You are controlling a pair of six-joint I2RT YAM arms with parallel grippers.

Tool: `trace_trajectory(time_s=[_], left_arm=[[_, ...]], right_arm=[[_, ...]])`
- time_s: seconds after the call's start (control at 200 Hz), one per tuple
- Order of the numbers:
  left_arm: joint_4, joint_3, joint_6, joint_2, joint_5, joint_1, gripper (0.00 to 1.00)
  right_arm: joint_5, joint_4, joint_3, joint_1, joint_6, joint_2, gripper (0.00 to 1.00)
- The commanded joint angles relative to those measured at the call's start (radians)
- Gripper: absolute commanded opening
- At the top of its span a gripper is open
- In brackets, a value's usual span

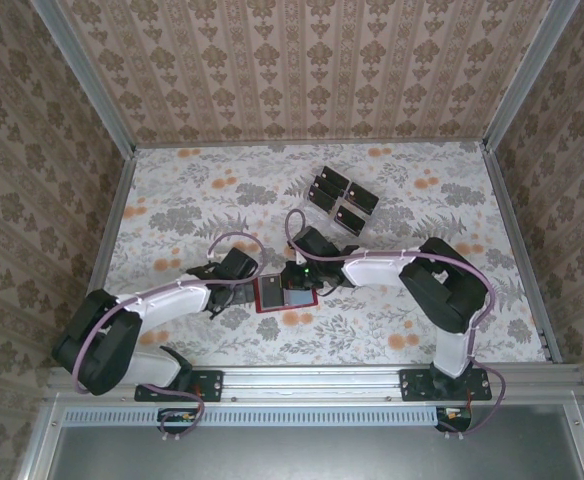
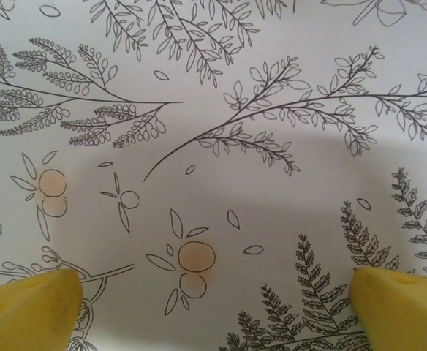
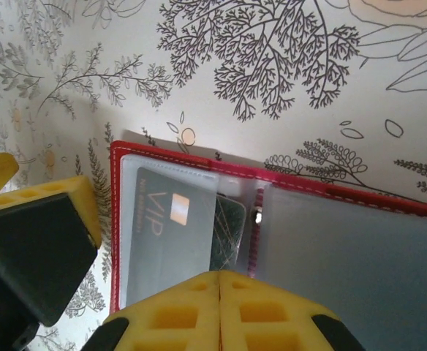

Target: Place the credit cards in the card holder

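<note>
right wrist: card holder [image 3: 345, 241] open, VIP card [image 3: 166, 219] pocketed, right gripper [image 3: 219, 289] closed, empty | top: loose credit cards [image 1: 360, 198] beyond | left gripper [image 2: 213, 292] wide, empty | floral tablecloth [image 1: 192, 200], wallpapered walls [image 1: 302, 60]

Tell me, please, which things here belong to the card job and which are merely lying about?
For the job: black cards grouped at the back; open red wallet, a grey card in one pocket; right gripper, shut, over the wallet; left gripper, open, beside it.
Just there: flowered table cover; patterned walls.
</note>
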Motion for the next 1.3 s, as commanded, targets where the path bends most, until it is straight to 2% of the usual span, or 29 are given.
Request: trace_trajectory(time_s=[0.0,0.295,1.29], left_arm=[[0.011,0.013,0.014,0.022,0.0,0.008,1.0],[0.022,0.012,0.017,0.036,0.007,0.008,1.0],[0.038,0.006,0.018,0.053,0.022,0.007,1.0]], right_arm=[[0.019,-0.019,0.035,0.006,0.002,0.023,0.08],[0.02,-0.017,0.039,0.006,0.007,0.042,0.14],[-0.083,0.004,0.125,0.036,0.029,0.128,0.12]])
